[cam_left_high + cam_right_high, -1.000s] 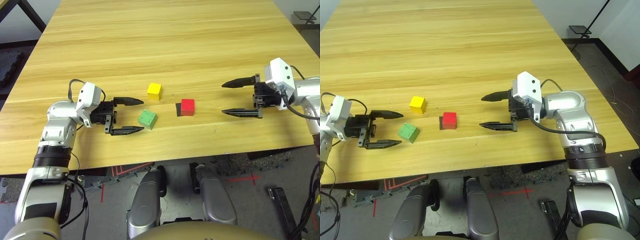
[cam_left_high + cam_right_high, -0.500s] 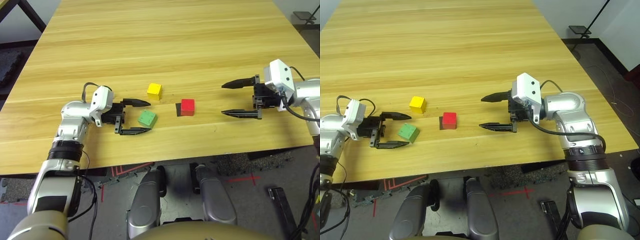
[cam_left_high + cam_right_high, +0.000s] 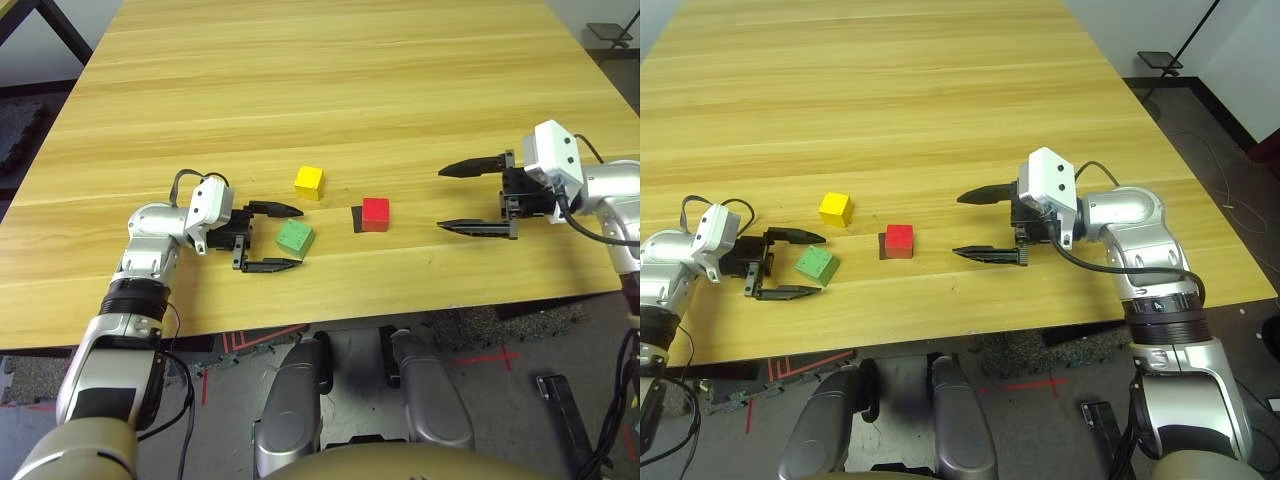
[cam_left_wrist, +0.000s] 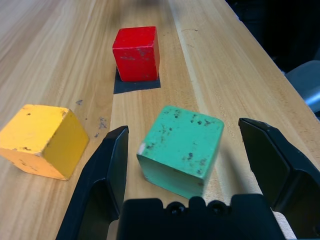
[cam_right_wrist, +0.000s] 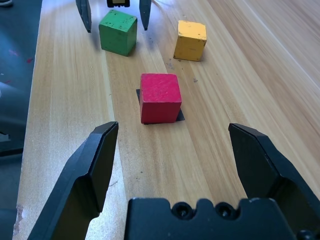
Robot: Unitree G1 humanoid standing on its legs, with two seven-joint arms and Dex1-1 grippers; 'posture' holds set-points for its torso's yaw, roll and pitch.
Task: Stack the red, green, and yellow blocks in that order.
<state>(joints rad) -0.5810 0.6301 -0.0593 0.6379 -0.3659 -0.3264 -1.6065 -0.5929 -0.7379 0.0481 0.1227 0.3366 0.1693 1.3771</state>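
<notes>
Since a second ago, my left end effector (image 3: 271, 238) has slid in toward the green block (image 3: 295, 237) and now brackets it, fingers spread wide on either side, not touching it in the left wrist view. That block sits flat on the wooden counter (image 3: 330, 110), near its front edge. Just behind it and slightly right rests the yellow block (image 3: 308, 181), apart from it. Further right, the red block (image 3: 375, 213) sits on a thin black square patch (image 3: 357, 219). My right end effector (image 3: 468, 198) hovers well to the right of the red block, its fingers also spread wide, holding nothing and pointing back toward the blocks.
</notes>
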